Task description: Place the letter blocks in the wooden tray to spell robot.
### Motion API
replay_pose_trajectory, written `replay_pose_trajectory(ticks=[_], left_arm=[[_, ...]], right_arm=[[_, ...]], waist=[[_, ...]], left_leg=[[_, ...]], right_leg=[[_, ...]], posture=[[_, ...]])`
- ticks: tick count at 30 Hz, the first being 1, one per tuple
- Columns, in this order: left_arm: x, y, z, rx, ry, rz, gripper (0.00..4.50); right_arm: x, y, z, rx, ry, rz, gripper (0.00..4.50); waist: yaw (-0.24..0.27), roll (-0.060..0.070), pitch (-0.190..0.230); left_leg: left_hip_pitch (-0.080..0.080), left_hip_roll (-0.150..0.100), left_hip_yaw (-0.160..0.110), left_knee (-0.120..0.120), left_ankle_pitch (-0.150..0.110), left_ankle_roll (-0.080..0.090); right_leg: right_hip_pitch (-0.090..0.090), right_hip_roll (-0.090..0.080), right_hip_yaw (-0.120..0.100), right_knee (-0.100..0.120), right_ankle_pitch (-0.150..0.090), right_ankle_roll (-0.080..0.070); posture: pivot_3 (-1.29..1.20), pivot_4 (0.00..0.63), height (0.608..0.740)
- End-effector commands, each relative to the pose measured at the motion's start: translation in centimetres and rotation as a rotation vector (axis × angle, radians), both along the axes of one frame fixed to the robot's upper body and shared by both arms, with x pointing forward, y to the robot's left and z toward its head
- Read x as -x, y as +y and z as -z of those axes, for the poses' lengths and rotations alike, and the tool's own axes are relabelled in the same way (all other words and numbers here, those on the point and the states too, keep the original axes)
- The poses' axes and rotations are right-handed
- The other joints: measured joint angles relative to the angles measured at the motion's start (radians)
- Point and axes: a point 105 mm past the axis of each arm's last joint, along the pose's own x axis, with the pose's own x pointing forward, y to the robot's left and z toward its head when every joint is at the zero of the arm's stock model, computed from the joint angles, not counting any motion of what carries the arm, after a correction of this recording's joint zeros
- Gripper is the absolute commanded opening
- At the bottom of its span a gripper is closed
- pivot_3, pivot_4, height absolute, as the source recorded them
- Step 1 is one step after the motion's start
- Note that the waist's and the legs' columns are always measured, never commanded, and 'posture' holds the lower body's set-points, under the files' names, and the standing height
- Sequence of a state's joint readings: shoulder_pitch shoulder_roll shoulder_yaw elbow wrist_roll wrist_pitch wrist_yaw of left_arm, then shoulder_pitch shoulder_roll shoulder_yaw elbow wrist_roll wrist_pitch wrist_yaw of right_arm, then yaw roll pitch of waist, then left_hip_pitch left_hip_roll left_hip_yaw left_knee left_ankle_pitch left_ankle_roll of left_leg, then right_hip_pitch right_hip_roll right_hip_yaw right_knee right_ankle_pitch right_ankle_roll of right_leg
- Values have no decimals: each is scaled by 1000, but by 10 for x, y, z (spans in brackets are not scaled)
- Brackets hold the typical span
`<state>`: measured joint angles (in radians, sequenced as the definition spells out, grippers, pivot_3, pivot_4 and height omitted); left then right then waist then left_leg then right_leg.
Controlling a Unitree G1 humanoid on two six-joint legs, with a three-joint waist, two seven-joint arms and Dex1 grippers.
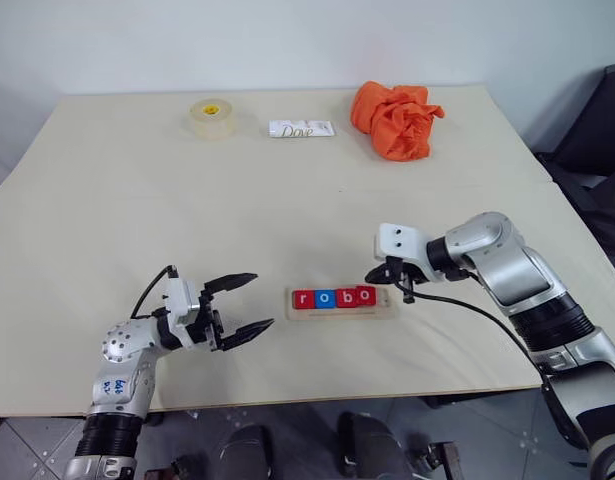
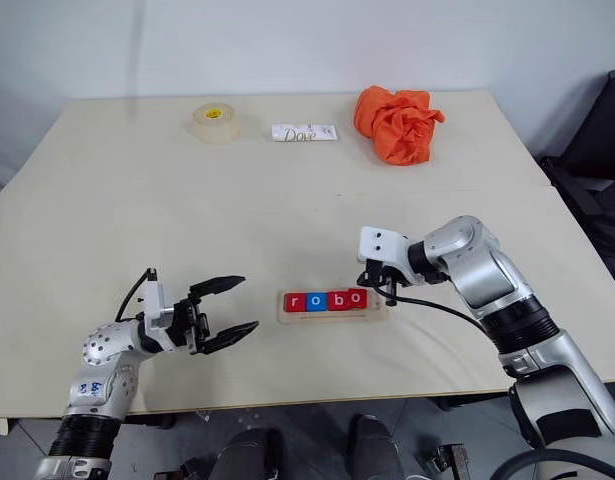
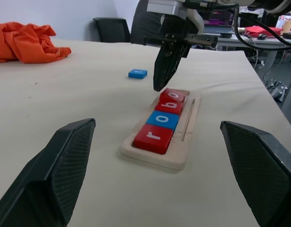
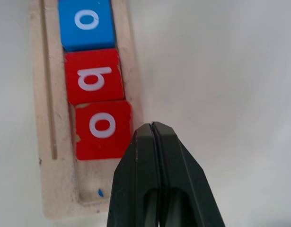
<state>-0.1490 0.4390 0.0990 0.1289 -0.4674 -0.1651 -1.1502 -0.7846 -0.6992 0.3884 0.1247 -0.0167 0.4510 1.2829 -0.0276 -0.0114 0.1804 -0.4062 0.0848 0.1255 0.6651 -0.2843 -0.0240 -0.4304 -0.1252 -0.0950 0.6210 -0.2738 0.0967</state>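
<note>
You have four letter blocks (image 1: 333,297), r, o, b, o, in the wooden tray (image 1: 387,311) at lower centre of the head view, the last o not yet seated. Your right gripper (image 4: 153,130) is pinched shut on nothing just beside the last red o. The left gripper (image 1: 245,304) hangs wide and empty. What looks like the missing t, a blue block (image 3: 137,74), lies apart on the counter (image 1: 137,200); fetch it and fill the tray's free end.
</note>
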Motion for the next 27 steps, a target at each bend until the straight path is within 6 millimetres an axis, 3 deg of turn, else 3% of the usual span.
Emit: replay_pose_trajectory(ticks=[1, 11, 20, 27], left_arm=[[2, 2, -9, -1, -45, -5, 4500], [-1, -1, -9, 1, -47, -1, 4500], [-3, -2, -9, 2, -47, 7, 4500], [-2, -3, -8, 2, -45, 12, 4500]], right_arm=[[4, 6, -6, -11, -17, -46, 21], [10, 1, -3, 5, 1, -60, 21], [3, -14, -17, 7, -66, 28, 21], [15, -26, -3, 53, -24, 37, 21]], waist=[[0, 0, 0], [0, 0, 0], [0, 0, 0], [1, 0, 0]], left_leg=[[0, 0, 0, 0, 0, 0], [0, 0, 0, 0, 0, 0], [0, 0, 0, 0, 0, 0], [0, 0, 0, 0, 0, 0]], right_leg=[[0, 0, 0, 0, 0, 0], [0, 0, 0, 0, 0, 0], [0, 0, 0, 0, 0, 0], [0, 0, 0, 0, 0, 0]], posture=[[0, 150, 740], [0, 150, 740], [0, 150, 740], [0, 150, 740]])
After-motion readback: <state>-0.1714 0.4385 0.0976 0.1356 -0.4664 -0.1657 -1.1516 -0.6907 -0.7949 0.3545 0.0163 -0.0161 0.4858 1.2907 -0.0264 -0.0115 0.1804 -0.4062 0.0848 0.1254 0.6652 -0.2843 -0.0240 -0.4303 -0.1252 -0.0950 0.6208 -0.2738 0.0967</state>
